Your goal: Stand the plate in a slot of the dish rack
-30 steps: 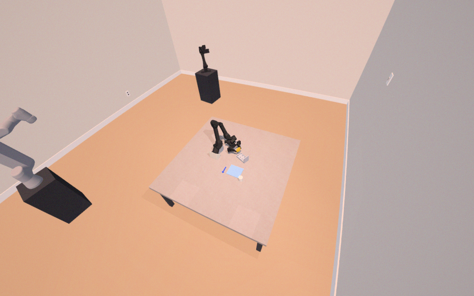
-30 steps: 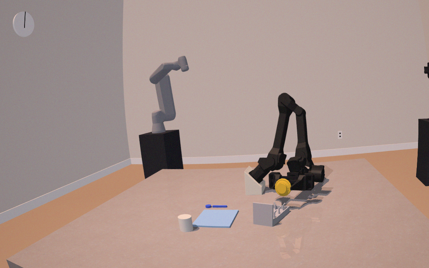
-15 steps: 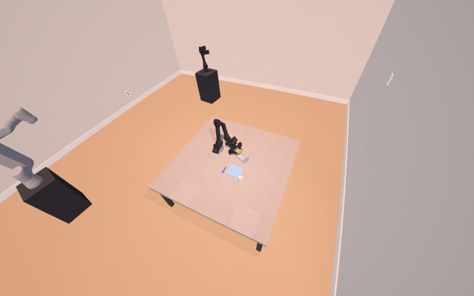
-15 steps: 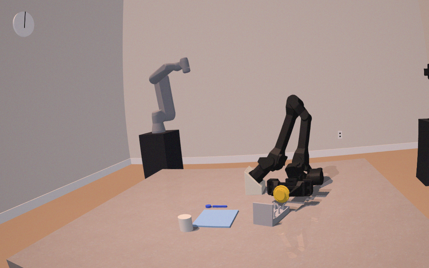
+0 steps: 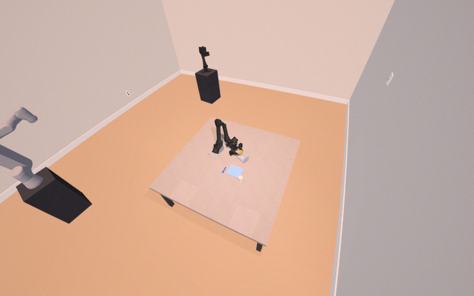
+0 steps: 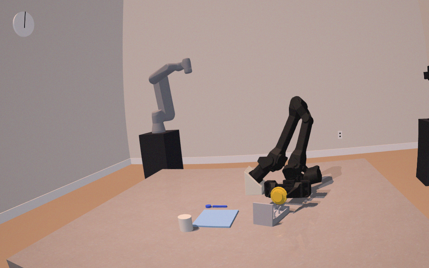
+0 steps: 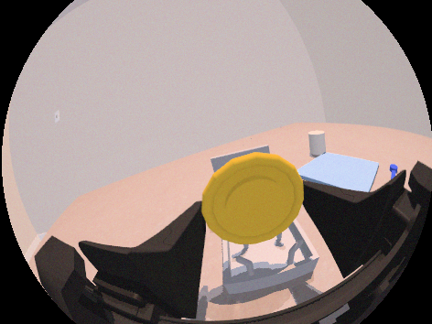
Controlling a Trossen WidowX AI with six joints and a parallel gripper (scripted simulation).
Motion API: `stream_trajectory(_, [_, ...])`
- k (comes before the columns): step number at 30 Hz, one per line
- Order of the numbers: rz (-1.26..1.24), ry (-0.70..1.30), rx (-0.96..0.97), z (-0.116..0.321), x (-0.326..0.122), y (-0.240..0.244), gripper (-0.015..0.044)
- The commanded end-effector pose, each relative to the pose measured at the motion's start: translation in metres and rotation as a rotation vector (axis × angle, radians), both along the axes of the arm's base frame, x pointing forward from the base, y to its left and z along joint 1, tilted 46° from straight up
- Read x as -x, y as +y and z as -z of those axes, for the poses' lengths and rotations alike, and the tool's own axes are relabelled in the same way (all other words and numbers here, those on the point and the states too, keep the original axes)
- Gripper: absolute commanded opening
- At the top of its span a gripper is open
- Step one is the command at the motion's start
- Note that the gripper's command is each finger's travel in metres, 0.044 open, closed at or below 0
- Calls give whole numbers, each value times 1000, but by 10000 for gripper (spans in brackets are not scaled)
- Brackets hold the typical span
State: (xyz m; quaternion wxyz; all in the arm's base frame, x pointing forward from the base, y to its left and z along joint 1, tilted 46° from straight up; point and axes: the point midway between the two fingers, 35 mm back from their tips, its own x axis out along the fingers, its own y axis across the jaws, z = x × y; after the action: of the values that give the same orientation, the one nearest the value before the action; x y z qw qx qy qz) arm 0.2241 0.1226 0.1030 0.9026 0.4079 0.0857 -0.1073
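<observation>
Plate gripped upright by fingers, above dish rack, blue board (white cup near its corner) beside the rack

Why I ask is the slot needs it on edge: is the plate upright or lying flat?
Upright: the plate shows its round face side-on in the exterior view.

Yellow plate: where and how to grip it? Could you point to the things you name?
By its rim, at two opposite edges, level from behind. The plate point(image 5: 240, 152) point(image 6: 278, 195) point(image 7: 253, 198) is round, thin and upright; the gripper point(image 5: 236, 150) point(image 6: 278, 193) point(image 7: 253, 198) already spans it so, leaving its lower edge free for the dish rack point(image 5: 245, 159) point(image 6: 263, 213) point(image 7: 270, 283).
</observation>
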Motion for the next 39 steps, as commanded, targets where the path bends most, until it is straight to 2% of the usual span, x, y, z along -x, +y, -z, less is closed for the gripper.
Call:
stream_trajectory(1, [0,3,7,5,-2,-3,0])
stream_trajectory(12, [0,-5,-11,20,0,11,0])
stream_trajectory(26, [-8,1,-5,16,0,8,0])
stream_trajectory(39, [-6,3,-4,17,0,8,341])
